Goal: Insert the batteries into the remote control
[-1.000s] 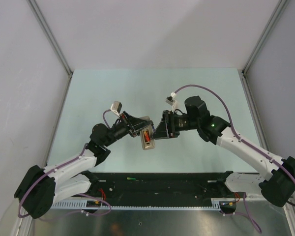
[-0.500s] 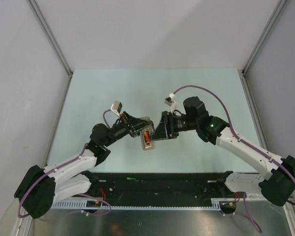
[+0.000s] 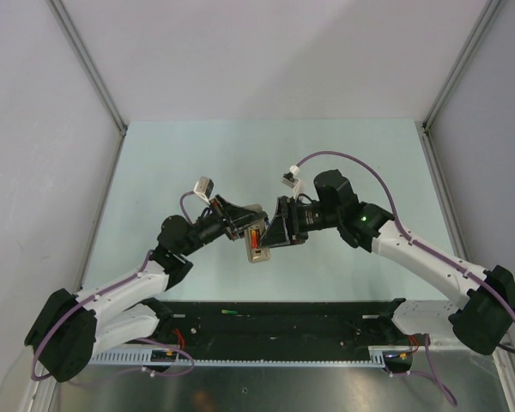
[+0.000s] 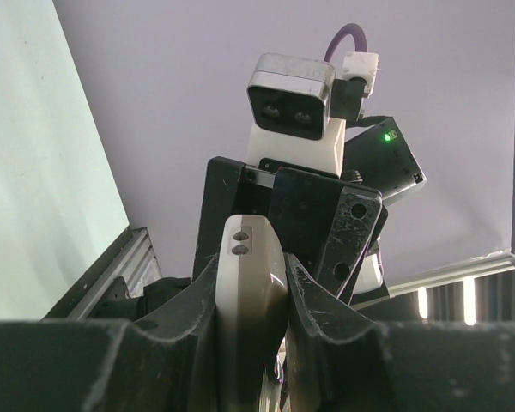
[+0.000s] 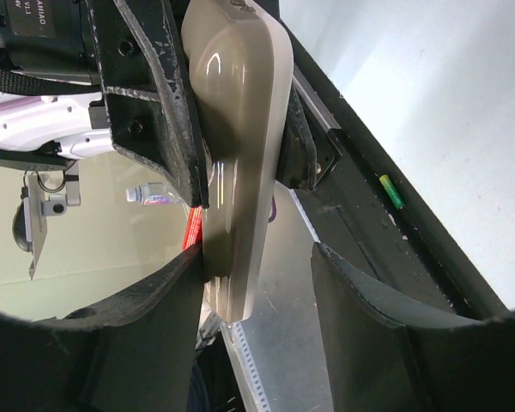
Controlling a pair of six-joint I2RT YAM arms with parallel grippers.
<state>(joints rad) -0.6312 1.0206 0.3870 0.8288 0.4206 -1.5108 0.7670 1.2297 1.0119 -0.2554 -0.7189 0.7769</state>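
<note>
Batteries number two: one green battery (image 3: 229, 312) lies on the black strip (image 3: 326, 322) along the table's (image 3: 197, 154) near edge, left of the middle and well apart from both grippers. One red battery (image 3: 256, 238) sits inside the one remote control (image 5: 240, 129). The remote is held up over the middle of the table, off the surface. The left gripper (image 4: 251, 283) is squeezed tight on its front and back faces. The right gripper (image 5: 259, 257) has its fingers spread around the remote's rounded end. One finger looks to touch it and the other has a gap. The white writing (image 5: 50, 10) on the left gripper is cut off and cannot be read.
</note>
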